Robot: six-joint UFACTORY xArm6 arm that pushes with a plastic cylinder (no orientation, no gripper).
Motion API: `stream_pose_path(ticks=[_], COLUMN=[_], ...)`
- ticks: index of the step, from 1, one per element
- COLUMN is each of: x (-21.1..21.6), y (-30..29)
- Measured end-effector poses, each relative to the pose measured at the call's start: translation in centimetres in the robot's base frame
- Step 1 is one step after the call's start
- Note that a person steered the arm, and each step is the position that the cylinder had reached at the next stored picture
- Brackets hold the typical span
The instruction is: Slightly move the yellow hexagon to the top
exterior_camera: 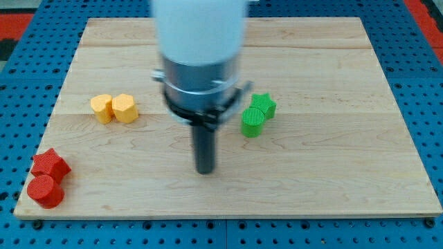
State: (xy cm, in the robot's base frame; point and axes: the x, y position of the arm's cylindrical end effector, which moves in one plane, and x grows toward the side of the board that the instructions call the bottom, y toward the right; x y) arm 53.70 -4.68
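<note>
The yellow hexagon [125, 108] lies on the wooden board [332, 166] at the view's left, touching a second yellow block [102, 108] on its left side. My tip [205, 170] rests on the board below the view's middle. It stands well to the right of and below the yellow hexagon, apart from it. The arm's pale body [201, 41] hangs over the upper middle of the board.
A green star [264, 105] and a green cylinder [252, 122] touch each other right of the rod. A red star [50, 164] and a red cylinder [46, 191] sit at the board's bottom left corner. Blue pegboard [429, 83] surrounds the board.
</note>
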Motion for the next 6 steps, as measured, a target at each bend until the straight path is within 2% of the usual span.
stream_pose_path(ticks=[1,2,4,5,6], x=[-3.7,-5.0,-16.7,-14.7,-12.4], y=[-2.8,-9.4,-10.6,-7.3,-7.2])
